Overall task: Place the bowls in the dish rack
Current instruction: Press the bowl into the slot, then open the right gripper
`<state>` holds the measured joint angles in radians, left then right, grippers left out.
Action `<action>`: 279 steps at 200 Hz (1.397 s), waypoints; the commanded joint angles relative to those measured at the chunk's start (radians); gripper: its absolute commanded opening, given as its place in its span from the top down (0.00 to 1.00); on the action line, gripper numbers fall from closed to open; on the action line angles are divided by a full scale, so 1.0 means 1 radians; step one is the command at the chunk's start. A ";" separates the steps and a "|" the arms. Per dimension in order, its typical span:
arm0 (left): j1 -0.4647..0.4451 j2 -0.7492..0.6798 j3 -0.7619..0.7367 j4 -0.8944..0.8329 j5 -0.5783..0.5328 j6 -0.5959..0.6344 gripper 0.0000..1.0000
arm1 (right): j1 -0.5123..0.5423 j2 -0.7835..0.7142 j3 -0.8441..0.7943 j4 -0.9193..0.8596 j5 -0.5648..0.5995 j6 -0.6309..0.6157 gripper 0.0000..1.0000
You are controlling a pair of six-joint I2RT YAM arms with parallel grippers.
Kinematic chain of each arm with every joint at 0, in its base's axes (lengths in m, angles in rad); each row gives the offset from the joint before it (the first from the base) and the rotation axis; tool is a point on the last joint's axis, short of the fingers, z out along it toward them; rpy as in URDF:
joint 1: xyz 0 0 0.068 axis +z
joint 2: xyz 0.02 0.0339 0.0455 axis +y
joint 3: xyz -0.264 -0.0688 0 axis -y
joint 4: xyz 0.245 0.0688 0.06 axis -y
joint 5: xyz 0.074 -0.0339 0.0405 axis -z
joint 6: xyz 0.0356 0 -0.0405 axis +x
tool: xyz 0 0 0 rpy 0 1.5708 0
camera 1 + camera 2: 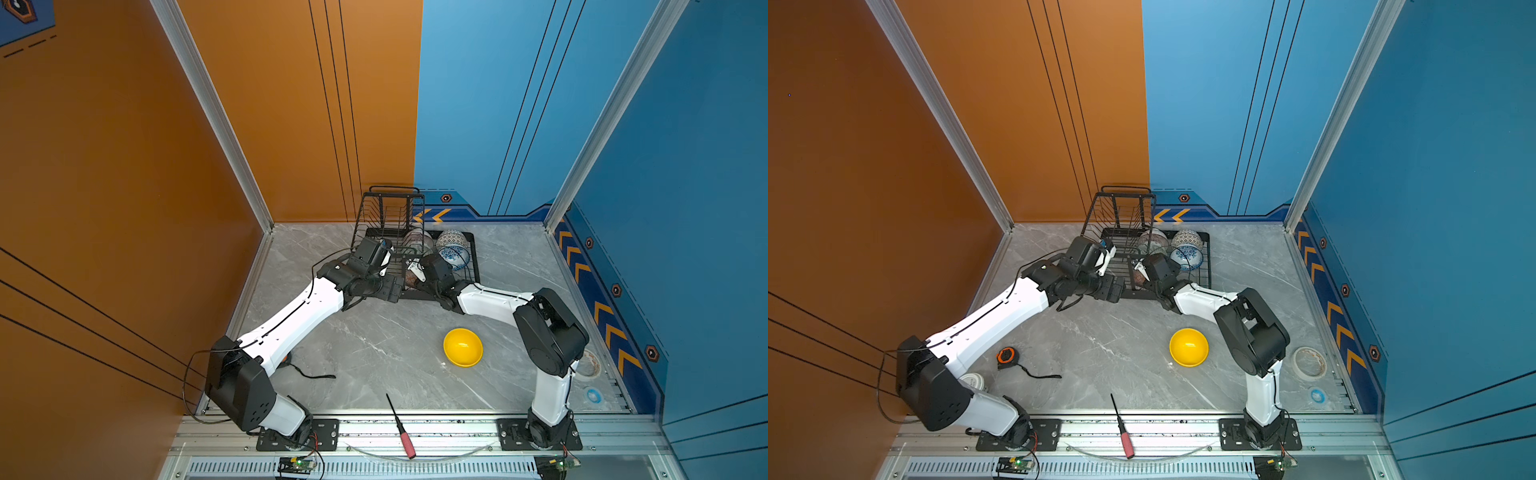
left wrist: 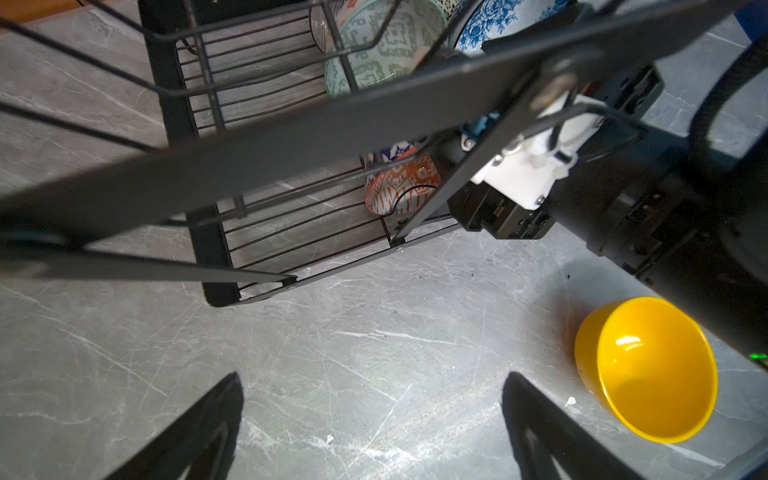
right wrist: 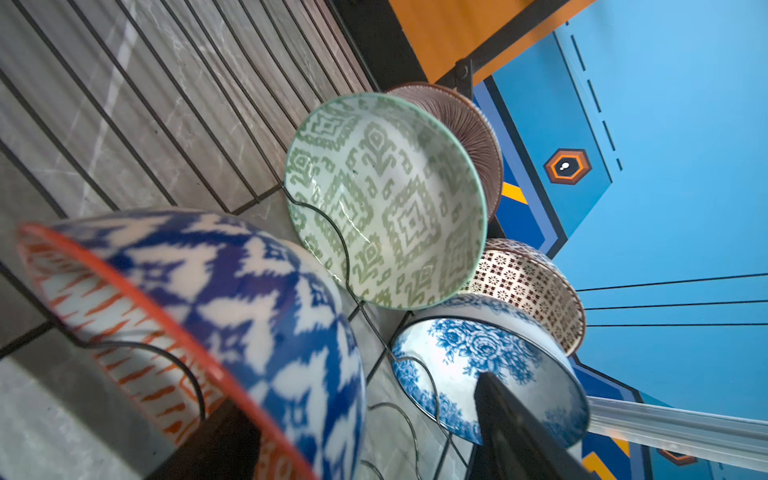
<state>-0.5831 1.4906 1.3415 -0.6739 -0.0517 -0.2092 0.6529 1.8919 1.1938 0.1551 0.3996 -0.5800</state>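
On the rack [image 2: 210,253], orange bowl [image 2: 401,187] stands edgewise.

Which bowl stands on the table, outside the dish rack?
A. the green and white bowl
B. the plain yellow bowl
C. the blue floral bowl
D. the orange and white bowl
B: the plain yellow bowl sits alone on the grey table, clearly apart from the dish rack.
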 commanded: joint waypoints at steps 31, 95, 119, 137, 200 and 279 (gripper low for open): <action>0.008 -0.009 -0.019 -0.004 0.009 -0.010 0.02 | 0.017 -0.056 -0.024 -0.081 0.000 -0.016 0.03; 0.005 -0.007 -0.016 -0.005 0.010 -0.010 0.02 | 0.018 -0.086 -0.022 -0.154 0.036 -0.054 0.02; 0.004 -0.006 -0.016 -0.002 0.010 -0.010 0.02 | 0.017 -0.097 -0.013 -0.184 0.036 -0.058 0.02; 0.003 -0.004 -0.015 -0.003 0.010 -0.010 0.02 | 0.017 -0.106 -0.007 -0.210 0.038 -0.060 0.01; 0.004 -0.007 -0.023 -0.003 0.003 -0.009 0.02 | 0.014 -0.179 -0.048 -0.252 0.025 -0.068 0.01; 0.005 -0.037 -0.041 -0.003 -0.011 -0.006 0.02 | 0.006 -0.363 -0.173 -0.341 -0.044 -0.056 0.00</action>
<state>-0.5835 1.4887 1.3197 -0.6701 -0.0521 -0.2092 0.6628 1.6020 1.0565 -0.1127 0.4026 -0.6395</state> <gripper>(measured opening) 0.978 0.999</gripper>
